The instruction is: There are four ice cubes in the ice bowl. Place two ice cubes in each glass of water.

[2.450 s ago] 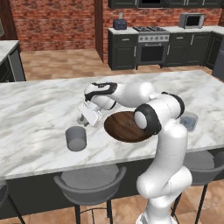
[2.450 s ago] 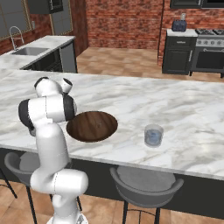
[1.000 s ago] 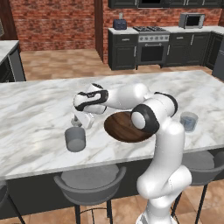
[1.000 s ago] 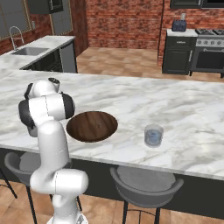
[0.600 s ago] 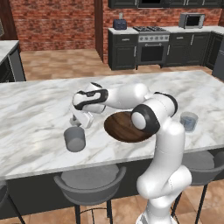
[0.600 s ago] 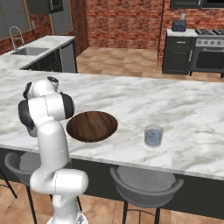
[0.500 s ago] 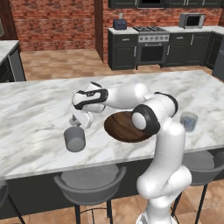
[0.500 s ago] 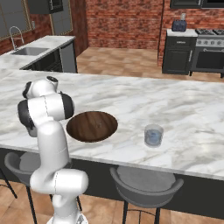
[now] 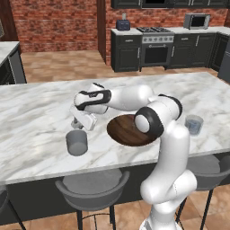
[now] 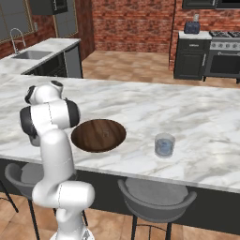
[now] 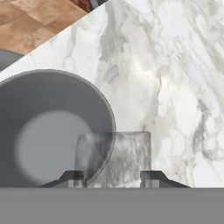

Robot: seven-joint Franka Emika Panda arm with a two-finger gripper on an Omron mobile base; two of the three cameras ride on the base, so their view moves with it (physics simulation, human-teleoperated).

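Hand view: fingers (image 11: pixel 112 176) grip an ice cube (image 11: pixel 114 158) over the tumbler's (image 11: pixel 48 131) rim.

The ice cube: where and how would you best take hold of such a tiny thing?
Pinch the ice cube across two opposite flat faces, coming down from above. Its parallel sides suit flat fingertips, and the gripper holds it just that way now, one tip on each side, above the rim of the glass.
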